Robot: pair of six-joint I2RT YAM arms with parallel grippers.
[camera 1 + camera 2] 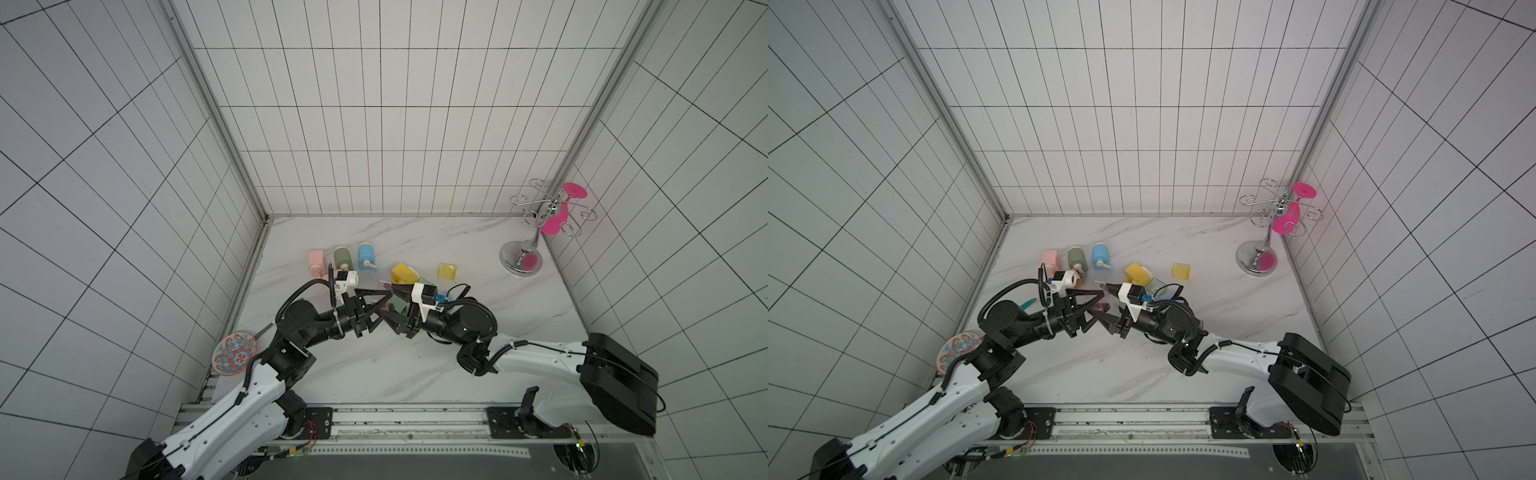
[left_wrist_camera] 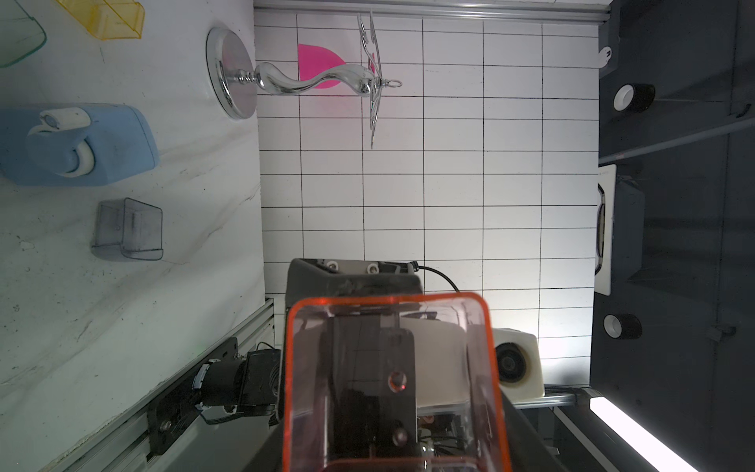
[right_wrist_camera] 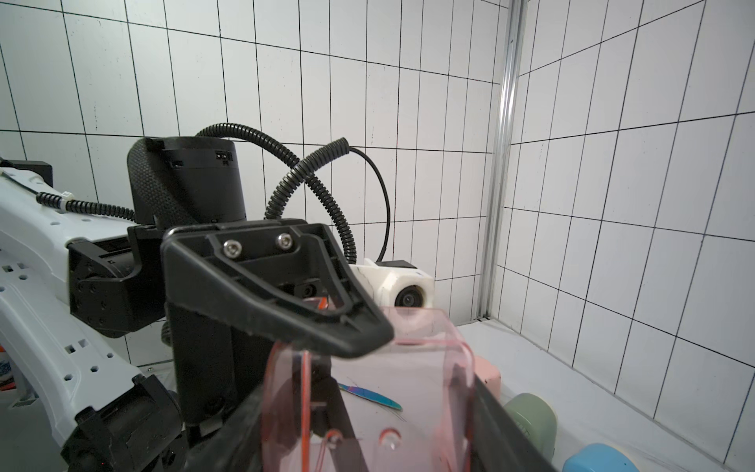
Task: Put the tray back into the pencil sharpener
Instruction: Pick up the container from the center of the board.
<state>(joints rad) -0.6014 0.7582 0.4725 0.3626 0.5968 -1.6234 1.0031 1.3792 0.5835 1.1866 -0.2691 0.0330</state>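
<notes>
Holding the clear pink plastic tray (image 2: 457, 367) mid-air between both claws: left claw (image 1: 388, 296) closed on one end, right claw (image 1: 390, 302) clamped on the other. Likely a regrip for insertion. Boxy pink plastic sharpener (image 1: 316, 261) sits beyond the left claw. Count: four sharpeners, adding green sharpener (image 1: 343, 257), blue sharpener (image 1: 366, 257), yellow sharpener (image 1: 403, 272); four trays, one held, three loose near the right claw.

The left gripper (image 3: 359, 355) gripped the pink tray (image 3: 412, 392) at its rim. Beyond, at two o'clock, lay a green sharpener (image 3: 531, 417) and a blue sharpener (image 3: 596, 459).
</notes>
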